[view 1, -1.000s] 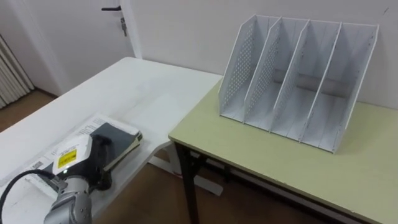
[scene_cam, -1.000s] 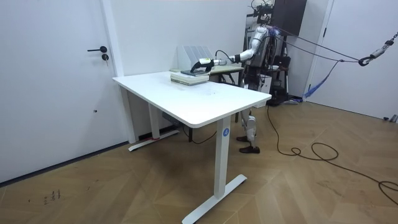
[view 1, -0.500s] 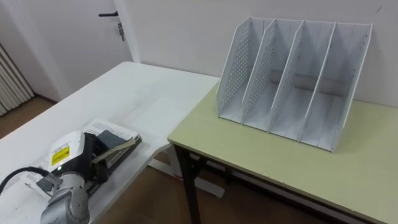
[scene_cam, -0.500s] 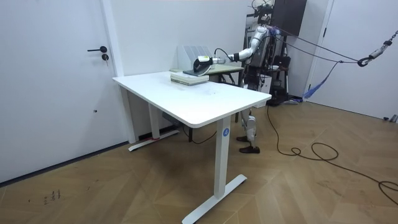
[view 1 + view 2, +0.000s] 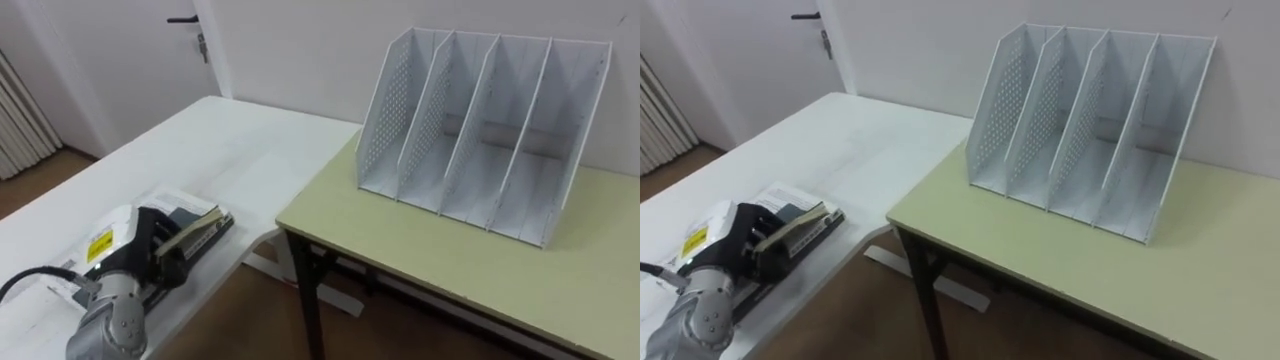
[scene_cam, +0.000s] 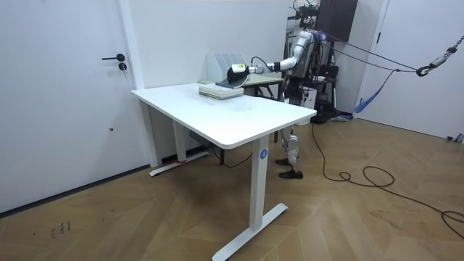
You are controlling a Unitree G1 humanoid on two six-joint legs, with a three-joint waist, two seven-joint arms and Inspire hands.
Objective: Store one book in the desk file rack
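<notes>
Perforated white file rack, matt

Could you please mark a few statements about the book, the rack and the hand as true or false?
1. Every slot of the rack is empty. True.
2. The book is already in the rack. False: it is over at the white table, in the left hand.
3. The rack stands on the white table. False: it stands on the green desk.
4. The left hand's fingers are curled round the book. True.
</notes>
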